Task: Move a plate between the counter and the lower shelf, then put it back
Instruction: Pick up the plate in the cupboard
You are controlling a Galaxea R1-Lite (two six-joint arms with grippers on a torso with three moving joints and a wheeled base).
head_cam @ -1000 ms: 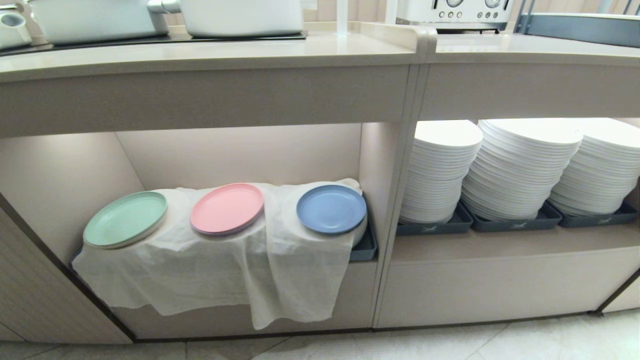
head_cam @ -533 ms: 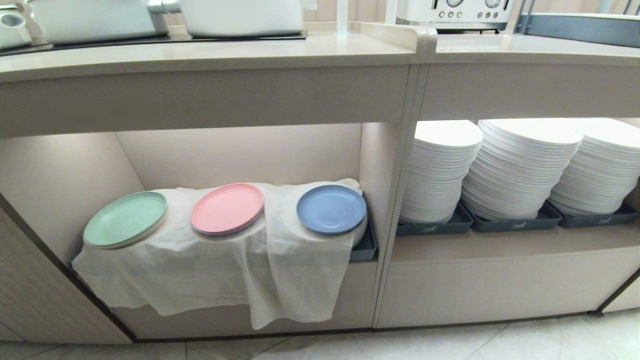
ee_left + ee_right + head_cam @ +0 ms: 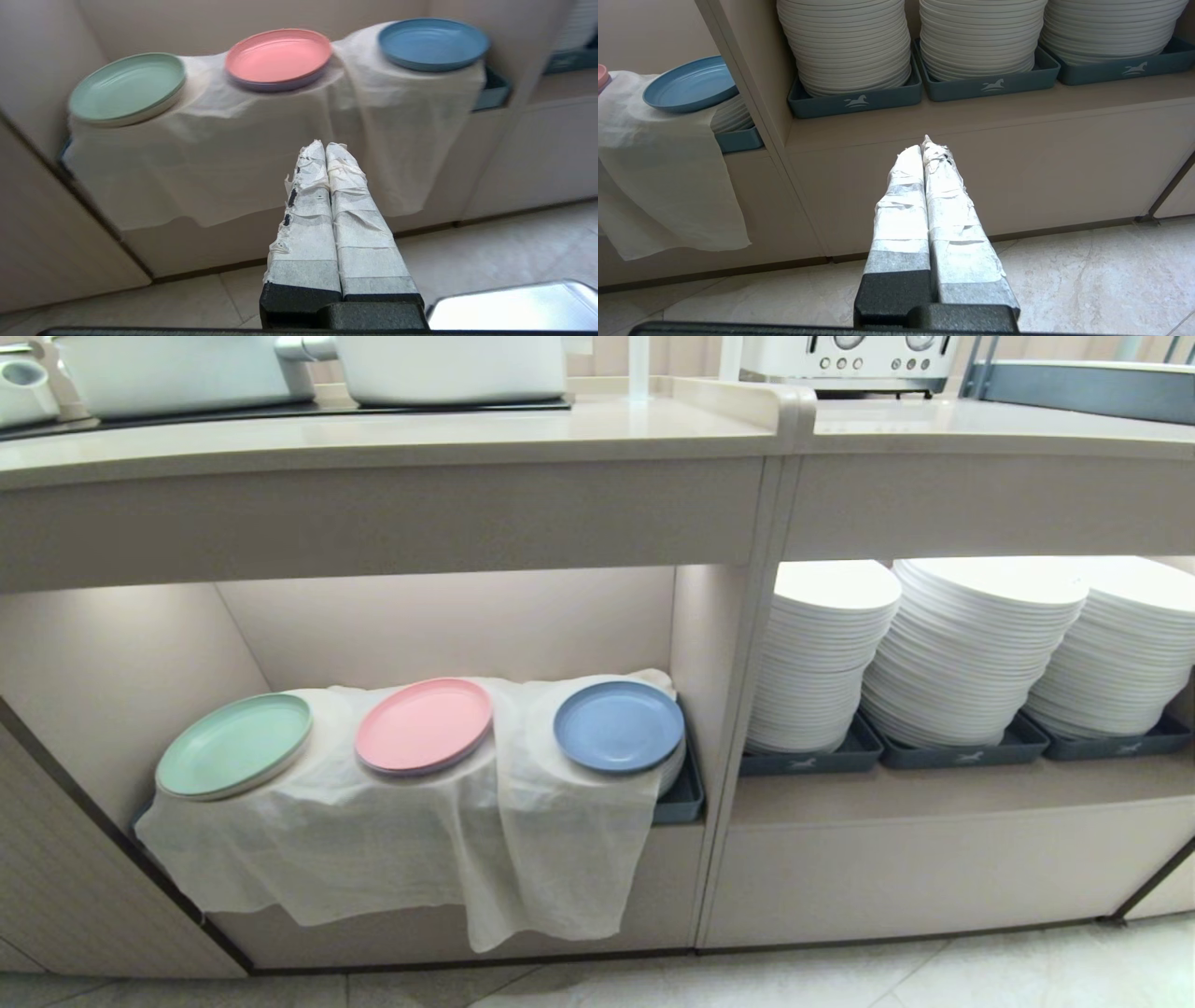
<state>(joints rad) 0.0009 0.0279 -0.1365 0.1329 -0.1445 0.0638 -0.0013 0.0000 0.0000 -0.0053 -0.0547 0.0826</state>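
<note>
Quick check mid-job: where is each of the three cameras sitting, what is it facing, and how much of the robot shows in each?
Head view: high, looking forward and down at the counter and lower shelf; no arm shows.
Left wrist view: low, behind the shut left gripper, facing the mint green plate, pink plate and blue plate on the cloth.
Right wrist view: low, behind the shut right gripper, facing white plate stacks.
All three show the blue plate.

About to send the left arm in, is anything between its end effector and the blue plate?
Nothing visible. The left end effector, shut, hangs before the draped cloth; the blue plate sits exposed on top.
</note>
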